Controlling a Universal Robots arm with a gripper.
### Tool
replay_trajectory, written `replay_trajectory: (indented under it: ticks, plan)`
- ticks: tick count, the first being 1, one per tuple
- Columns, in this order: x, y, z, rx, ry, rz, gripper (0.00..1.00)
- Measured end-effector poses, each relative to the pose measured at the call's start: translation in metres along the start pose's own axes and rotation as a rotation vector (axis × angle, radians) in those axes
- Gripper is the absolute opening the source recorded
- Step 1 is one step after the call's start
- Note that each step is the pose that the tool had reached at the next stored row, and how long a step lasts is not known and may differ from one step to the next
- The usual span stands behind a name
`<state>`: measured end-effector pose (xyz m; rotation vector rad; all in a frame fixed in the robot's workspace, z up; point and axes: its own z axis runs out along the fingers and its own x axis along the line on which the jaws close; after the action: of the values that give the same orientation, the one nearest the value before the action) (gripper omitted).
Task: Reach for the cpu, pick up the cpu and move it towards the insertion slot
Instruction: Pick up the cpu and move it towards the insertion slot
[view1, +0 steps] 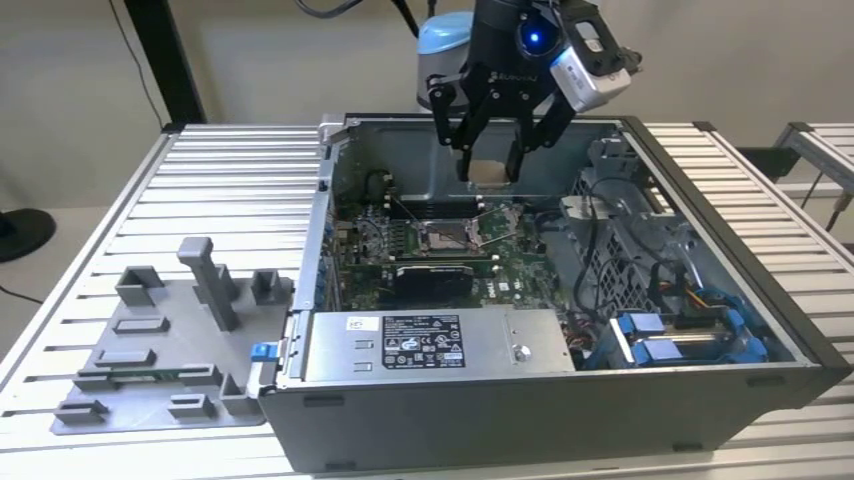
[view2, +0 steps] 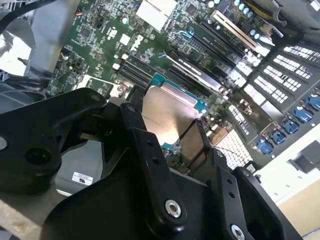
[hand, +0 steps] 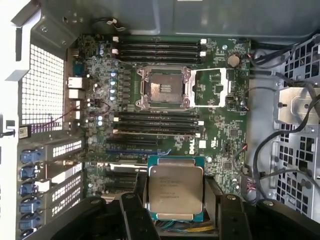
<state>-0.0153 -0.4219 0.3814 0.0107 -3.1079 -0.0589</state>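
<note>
My gripper (view1: 494, 165) hangs over the far part of the open computer case and is shut on the cpu (view1: 491, 172), which shows its tan side in the exterior view. In both wrist views the cpu (hand: 175, 190) (view2: 167, 117) is a silvery square with a teal rim, clamped by its edges between the black fingers (hand: 136, 202). The insertion slot (view1: 447, 237) (hand: 165, 88) sits on the green board below, nearer the case's middle. Its silver frame is open, its centre is dark, and the load plate is folded out beside it. The cpu is held clear above the board, apart from the slot.
The grey case walls (view1: 327, 200) ring the board. A silver power supply (view1: 427, 345) fills the near side, and cables with a blue drive cage (view1: 681, 335) lie on the exterior view's right. A grey fixture plate (view1: 147, 350) with upright blocks rests on the slatted table outside the case.
</note>
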Motion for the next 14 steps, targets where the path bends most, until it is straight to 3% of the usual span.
replay_trajectory:
  ticks: [14]
  plan:
    - [-0.0066, 0.0115, 0.0008, 0.0, 0.0, 0.0, 0.0]
